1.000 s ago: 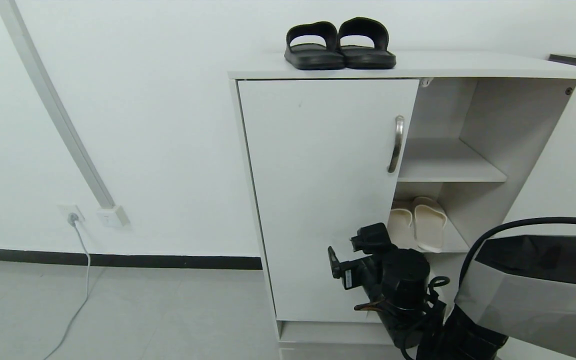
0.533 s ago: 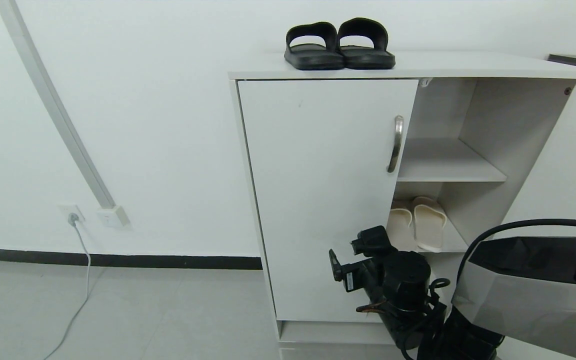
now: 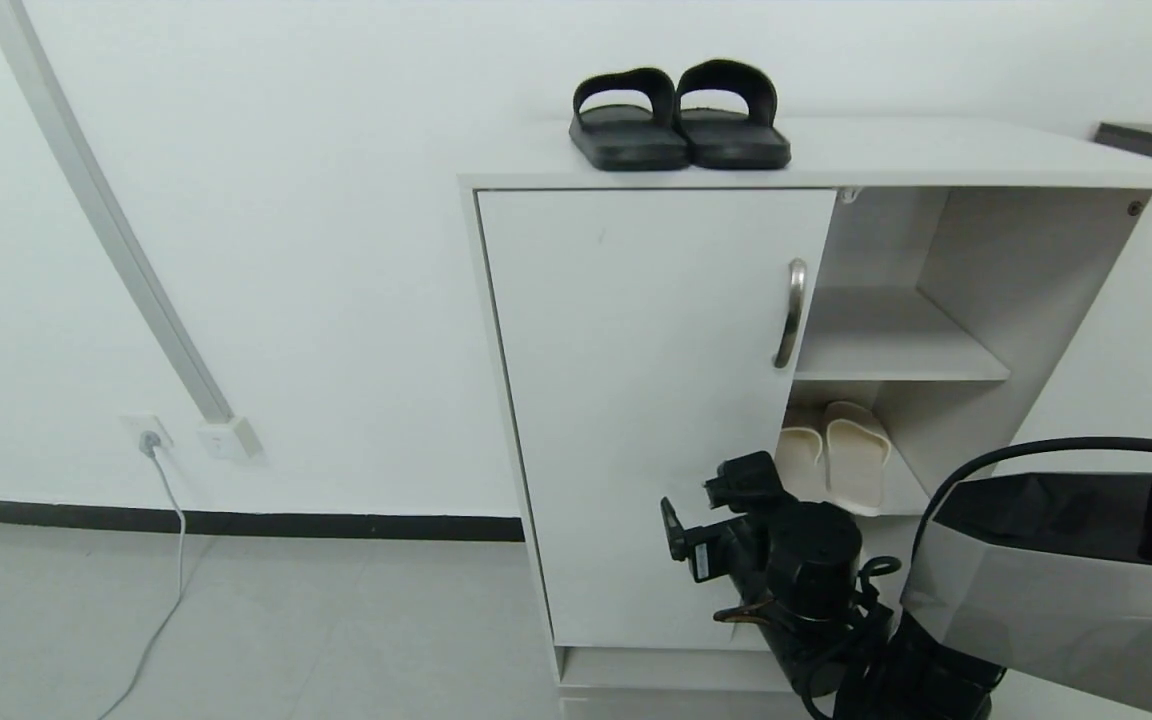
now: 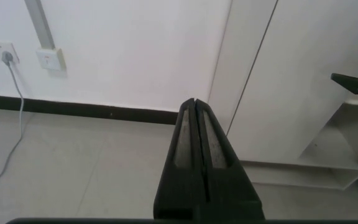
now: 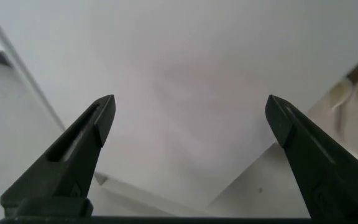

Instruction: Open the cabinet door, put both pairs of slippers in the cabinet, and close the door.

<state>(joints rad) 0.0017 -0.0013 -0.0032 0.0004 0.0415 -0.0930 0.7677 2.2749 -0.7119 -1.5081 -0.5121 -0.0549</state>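
Where the left claw (image 4: 194, 124) appears in its wrist view, its two fingers are pressed flat together, clenched on nothing, above the grey floor (image 3: 236, 620) and pointing toward the cabinet's lower left corner. Right claw (image 3: 701, 500): released, its fingers (image 5: 98, 124) spread wide and grasping nothing, held low just in front of the closed left door (image 3: 636, 400), near that door's inner edge; whether it touches the panel cannot be told. Cabinet (image 3: 936, 140): white, two doors, standing against the wall. The left door is shut and carries an upright metal handle (image 3: 790, 313) at its inner edge. The right door (image 3: 1136, 330) stands swung open, exposing the right compartment. Upper shelf (image 3: 886, 340) in that compartment: nothing on it. Lower shelf (image 3: 906, 490): one pair of white slippers (image 3: 841, 450), side by side, toes toward the back, their left edge hidden behind the closed door. The pair of black slippers (image 3: 681, 115) sits on the cabinet top, above the closed door, the two touching side by side, well apart from both claws. Beyond, on the white wall left of the cabinet, a wall socket (image 3: 146, 435) has a grey cable (image 3: 171, 540) plugged in and trailing to the floor, and a slanted conduit (image 3: 96, 210) ends at a small box (image 3: 229, 438) beside it.
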